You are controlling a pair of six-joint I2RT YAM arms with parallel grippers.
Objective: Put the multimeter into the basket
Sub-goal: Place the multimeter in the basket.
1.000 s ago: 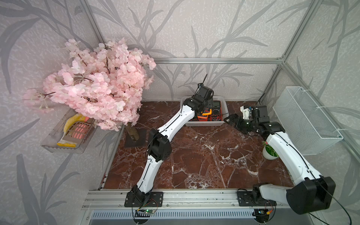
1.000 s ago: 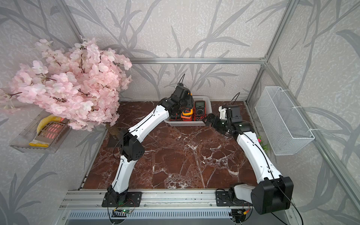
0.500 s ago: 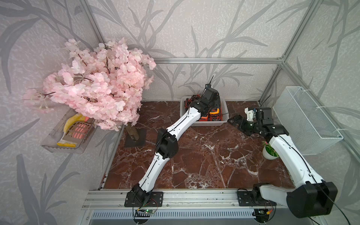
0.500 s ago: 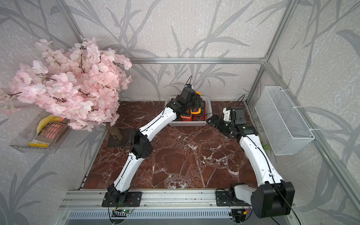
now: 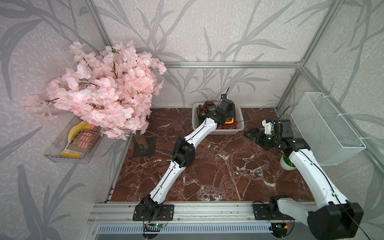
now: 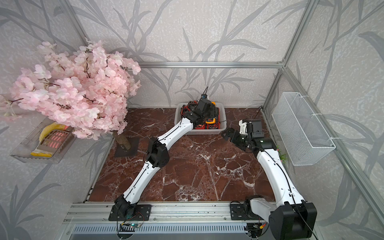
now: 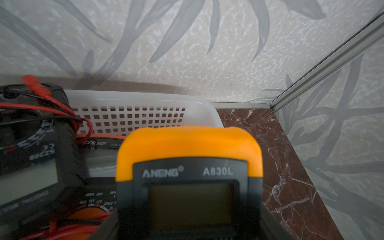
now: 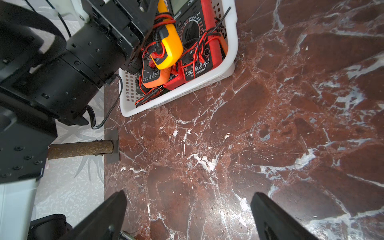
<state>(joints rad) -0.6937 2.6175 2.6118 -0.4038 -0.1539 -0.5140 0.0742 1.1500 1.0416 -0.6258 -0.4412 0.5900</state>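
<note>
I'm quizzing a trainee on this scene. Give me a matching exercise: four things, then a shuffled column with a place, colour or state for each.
Things:
1 left gripper
2 right gripper
3 wire basket
4 tree

Descriptions:
a open, above the table
b mounted on the side wall
c shut on the multimeter, above the basket
d pink blossoms

Pairs: 1-c, 2-a, 3-b, 4-d

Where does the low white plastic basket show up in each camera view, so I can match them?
Both top views: the basket sits at the table's back edge, about mid-width.
Left wrist: its perforated wall stands behind the orange multimeter.
Right wrist: its white wall rings a pile of meters.
Shared landmark: the red marble tabletop.
</note>
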